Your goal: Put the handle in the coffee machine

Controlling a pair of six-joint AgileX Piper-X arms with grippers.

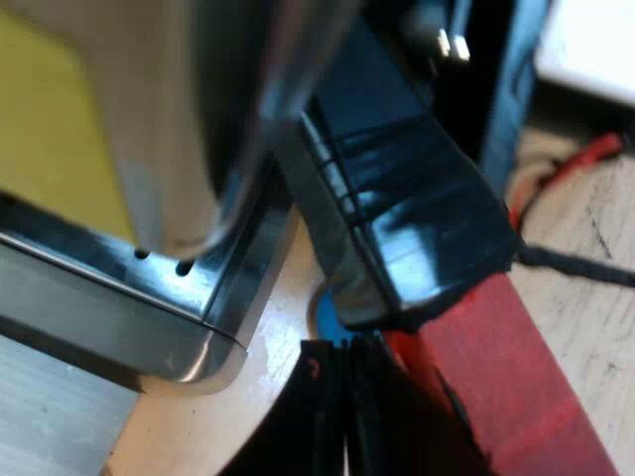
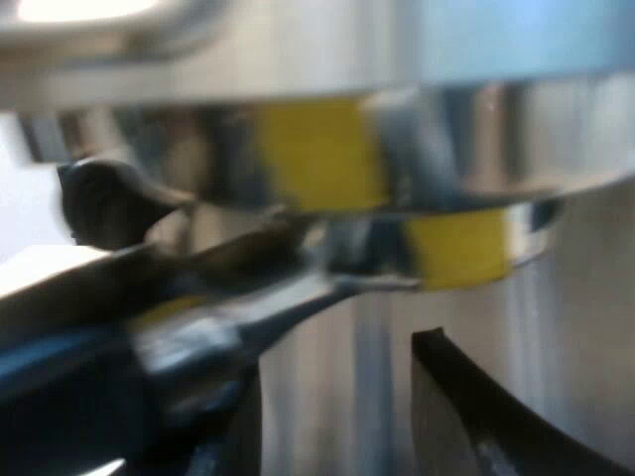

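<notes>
Right wrist view had my right claw (image 2: 337,402) spread under the espresso machine (image 2: 476,59), the metal holder (image 2: 258,317) just above it, probably raised for locking. My left claw (image 1: 347,416) lay beside its red-ended handle (image 1: 417,233); grip I couldn't tell.

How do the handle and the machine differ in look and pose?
The handle is glossy black ending in red; the machine is bare steel. The handle lies slanted; the machine stands square on the table. The handle is grooved; the machine's corner is smooth, rounded. Both are shiny.
</notes>
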